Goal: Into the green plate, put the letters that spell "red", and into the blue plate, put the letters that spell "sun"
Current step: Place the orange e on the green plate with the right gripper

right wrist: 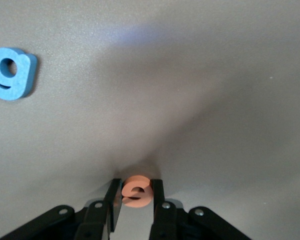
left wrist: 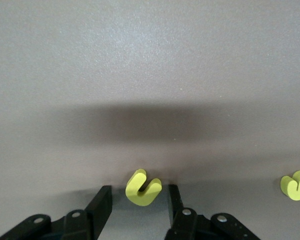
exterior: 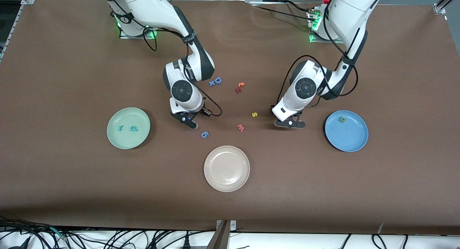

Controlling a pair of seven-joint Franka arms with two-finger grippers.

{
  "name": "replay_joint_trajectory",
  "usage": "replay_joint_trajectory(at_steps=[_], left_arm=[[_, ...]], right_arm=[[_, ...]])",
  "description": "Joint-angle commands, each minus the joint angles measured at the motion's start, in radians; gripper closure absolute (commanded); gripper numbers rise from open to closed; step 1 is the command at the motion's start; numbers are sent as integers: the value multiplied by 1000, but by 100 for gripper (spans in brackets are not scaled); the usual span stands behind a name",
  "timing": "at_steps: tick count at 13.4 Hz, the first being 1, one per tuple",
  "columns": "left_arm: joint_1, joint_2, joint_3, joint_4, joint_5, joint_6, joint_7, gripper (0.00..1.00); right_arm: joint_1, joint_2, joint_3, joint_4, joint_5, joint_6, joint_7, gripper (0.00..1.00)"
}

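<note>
Right gripper (right wrist: 134,196) is down at the table between the green plate (exterior: 116,141) and the blue 6-shaped piece (exterior: 205,134), fingers clamped against both sides of the orange "e" (right wrist: 136,191) — grasping it, letter at table level. Left gripper (left wrist: 140,197) is down at the table between the yellow "s" (exterior: 254,114) and the blue plate (exterior: 355,143); the yellow "n" (left wrist: 143,187) sits between its fingers with a small gap on each side, so not gripped, jaws partly spread around it. Green plate, toward the right arm's end, holds the teal "r" (exterior: 121,127) and teal "d" (exterior: 133,128) side by side. Blue plate, toward the left arm's end, holds the green "u" (exterior: 342,119) near its rim. The "s" lies on the bare table, just farther from the front camera than the pink-red "m" (exterior: 240,127). Cream-white plate (exterior: 226,180) is nearest the front camera, mid-table. Periwinkle D (exterior: 217,80) and the orange and dark-red letter pair (exterior: 239,87) lie farther up — near the right arm's wrist.
</note>
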State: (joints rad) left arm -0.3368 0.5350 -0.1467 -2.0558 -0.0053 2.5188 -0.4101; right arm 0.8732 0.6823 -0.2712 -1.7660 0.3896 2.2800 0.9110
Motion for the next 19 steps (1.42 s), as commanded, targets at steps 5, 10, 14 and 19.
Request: replay_joint_trajectory(at_steps=[5,10,14,19], left_arm=[[-42,11,7,-15,30,34,-59,47],[-42,22,10,-14,86,55,-65,49],[-42,40,13,-15,88,94,-65,49],[-38,57,15,-7,88,115,-65,49]], right_arm=[[12,-55,-38,-12,-3,-59,-9,70],[10,-90,-253,-9,-6,-244,-358,70],[-41,-81,-385,-10,-6,-281,-683,70],[-83,-37,-384,-20,3,-280,-742,69]])
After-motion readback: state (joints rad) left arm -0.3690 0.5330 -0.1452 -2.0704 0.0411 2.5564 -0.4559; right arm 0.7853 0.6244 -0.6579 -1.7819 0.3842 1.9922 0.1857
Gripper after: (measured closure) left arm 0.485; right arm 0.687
